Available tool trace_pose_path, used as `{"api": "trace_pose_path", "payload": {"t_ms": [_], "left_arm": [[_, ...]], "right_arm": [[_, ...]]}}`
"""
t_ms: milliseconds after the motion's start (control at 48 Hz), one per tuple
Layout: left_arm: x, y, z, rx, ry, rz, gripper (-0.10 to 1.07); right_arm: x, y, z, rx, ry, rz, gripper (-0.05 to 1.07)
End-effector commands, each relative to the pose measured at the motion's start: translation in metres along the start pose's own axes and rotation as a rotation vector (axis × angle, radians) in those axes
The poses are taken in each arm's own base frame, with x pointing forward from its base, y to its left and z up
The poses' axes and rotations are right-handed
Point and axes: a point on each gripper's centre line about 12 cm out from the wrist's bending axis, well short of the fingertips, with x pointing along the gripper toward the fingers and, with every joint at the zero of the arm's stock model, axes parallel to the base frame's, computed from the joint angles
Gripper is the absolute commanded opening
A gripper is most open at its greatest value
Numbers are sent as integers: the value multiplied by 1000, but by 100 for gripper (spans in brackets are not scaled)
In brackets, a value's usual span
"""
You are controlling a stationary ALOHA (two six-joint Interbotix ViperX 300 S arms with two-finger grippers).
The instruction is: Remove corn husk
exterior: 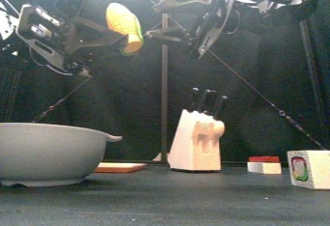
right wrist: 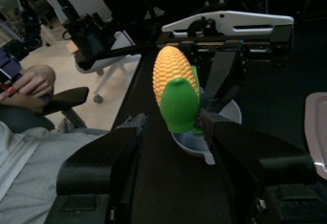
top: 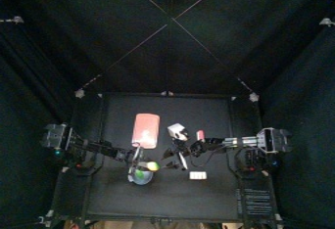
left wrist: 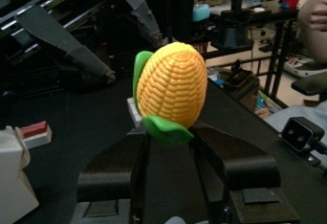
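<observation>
Above black table, left pincer (left wrist: 166, 149) grips corn (left wrist: 173, 82); right pincer (right wrist: 173, 137) gapes.

Grey bowl (exterior: 49, 153), wooden knife block (exterior: 198, 141), pink-red slab (top: 147, 127) on black table (exterior: 180, 203)

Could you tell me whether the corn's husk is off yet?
Not fully: green husk still clings to the corn at its base and side, in the left gripper.

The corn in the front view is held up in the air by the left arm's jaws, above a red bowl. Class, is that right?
Not quite: the bowl is grey, as the front view shows. The corn is indeed held in the air by the left gripper.
</observation>
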Motion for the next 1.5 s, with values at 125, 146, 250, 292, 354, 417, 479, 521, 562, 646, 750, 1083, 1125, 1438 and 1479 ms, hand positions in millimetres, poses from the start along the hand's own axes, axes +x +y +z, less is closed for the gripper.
{"api": "trace_pose_path", "payload": {"t_ms": [125, 146, 250, 292, 354, 417, 479, 521, 562, 646, 750, 1083, 1125, 1438, 1479], "left_arm": [[6, 2, 9, 10, -40, -1, 58], [6, 2, 9, 10, -39, -1, 58], [6, 2, 9, 9, -39, 0, 58], [5, 2, 8, 8, -36, 3, 58], [5, 2, 8, 7, -36, 3, 58], [5, 4, 8, 5, -36, 10, 58], [4, 4, 7, 2, -33, 15, 58], [4, 5, 8, 2, -34, 17, 58], [4, 5, 7, 1, -31, 17, 58], [4, 5, 7, 1, -33, 17, 58], [4, 4, 7, 1, -32, 16, 58], [4, 5, 6, -3, -30, 22, 58], [4, 6, 6, -6, -29, 27, 58], [3, 6, 6, -8, -29, 29, 58], [3, 6, 6, -8, -28, 29, 58]], "right_arm": [[10, -1, 17, -4, -39, 11, 86], [11, -1, 16, -3, -38, 12, 86], [14, -3, 15, -5, -34, 13, 86], [15, -3, 15, -8, -32, 12, 86], [16, -3, 15, -7, -30, 13, 86], [16, -3, 14, -7, -29, 13, 85], [16, -3, 13, -6, -27, 14, 85], [17, -2, 13, -5, -26, 16, 84], [17, -2, 13, -2, -26, 15, 84], [17, -3, 12, 1, -25, 14, 82], [17, -3, 12, 2, -27, 14, 79], [16, -3, 14, 15, -34, 11, 53], [16, -5, 14, 25, -39, 6, 49], [14, -7, 16, 79, -67, -8, 33], [13, -8, 16, 82, -70, -10, 32]]}}
